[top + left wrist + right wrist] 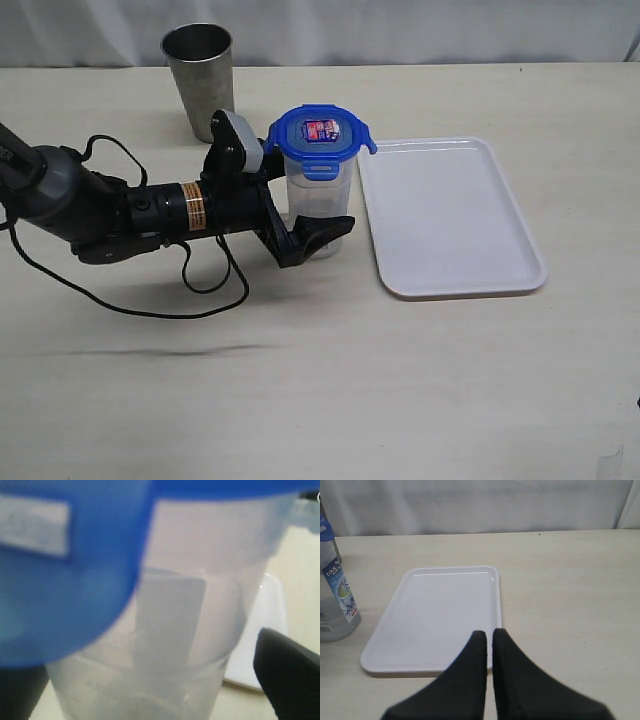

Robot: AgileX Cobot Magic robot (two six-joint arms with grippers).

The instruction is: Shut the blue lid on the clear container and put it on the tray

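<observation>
Blue lid [321,136] on clear container [318,203] — left jaws wide astride

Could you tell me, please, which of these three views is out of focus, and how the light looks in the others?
Left wrist view: badly blurred, the blue lid and clear container too close to focus. Exterior view: sharp, soft even light, only faint shadows. Right wrist view: sharp on the tray, no glare.

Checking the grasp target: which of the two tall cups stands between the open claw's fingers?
The clear container with the blue lid, beside the tray, stands inside the left claw. The grey metal cup stands lidless farther back.
</observation>
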